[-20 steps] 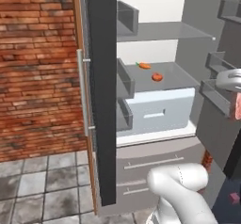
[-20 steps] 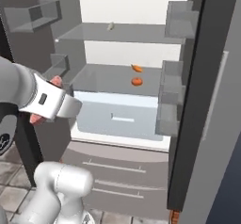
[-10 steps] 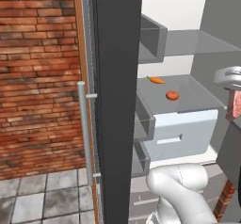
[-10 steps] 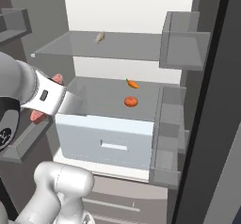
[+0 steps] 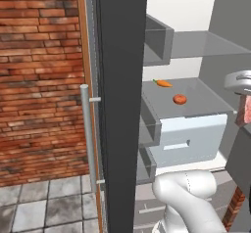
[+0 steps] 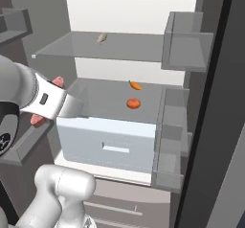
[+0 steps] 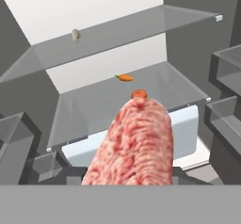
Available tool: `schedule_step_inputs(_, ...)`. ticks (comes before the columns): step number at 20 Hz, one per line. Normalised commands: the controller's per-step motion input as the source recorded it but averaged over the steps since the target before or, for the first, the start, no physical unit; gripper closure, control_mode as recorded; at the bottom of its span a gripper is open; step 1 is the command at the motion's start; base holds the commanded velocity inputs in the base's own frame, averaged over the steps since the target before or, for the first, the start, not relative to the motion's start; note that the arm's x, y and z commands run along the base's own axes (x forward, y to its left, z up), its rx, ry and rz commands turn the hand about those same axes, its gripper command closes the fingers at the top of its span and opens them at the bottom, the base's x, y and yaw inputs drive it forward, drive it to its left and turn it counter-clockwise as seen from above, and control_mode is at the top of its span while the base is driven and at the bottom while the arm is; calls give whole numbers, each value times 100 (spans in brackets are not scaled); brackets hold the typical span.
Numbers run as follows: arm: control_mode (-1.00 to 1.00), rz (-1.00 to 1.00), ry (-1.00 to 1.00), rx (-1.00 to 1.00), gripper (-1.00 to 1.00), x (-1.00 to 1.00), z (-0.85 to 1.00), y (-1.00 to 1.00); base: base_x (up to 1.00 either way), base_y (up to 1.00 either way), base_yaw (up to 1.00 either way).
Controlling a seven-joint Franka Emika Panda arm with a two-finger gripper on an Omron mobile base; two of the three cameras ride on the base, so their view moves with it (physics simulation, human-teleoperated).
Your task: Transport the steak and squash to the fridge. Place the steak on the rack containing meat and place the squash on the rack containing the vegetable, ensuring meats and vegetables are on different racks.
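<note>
Currently my gripper is clamped on the steak, facing the open fridge; the vegetable lies on the middle rack.

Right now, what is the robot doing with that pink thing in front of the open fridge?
The robot arm is holding a steak, a pink marbled slab, in its shut gripper in front of the open fridge. Inside, a small carrot and a round reddish-orange piece lie on the middle shelf, above the white drawer. A small pale lump sits on the shelf above. The steak has not been set down on any shelf yet.
</note>
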Motion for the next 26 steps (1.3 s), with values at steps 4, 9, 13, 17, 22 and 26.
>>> schedule_step_inputs(4,100,0,0,0,100,0,0,0,58,-15,17)
schedule_step_inputs(9,100,0,0,0,100,0,0,0,51,-7,19)
schedule_step_inputs(13,-100,5,0,0,100,32,28,-9,0,0,0)
schedule_step_inputs(17,-100,1,-1,0,100,46,47,0,0,0,0)
schedule_step_inputs(22,-100,0,0,0,100,75,40,0,0,0,0)
schedule_step_inputs(26,-100,3,0,0,100,65,6,-6,0,0,0)
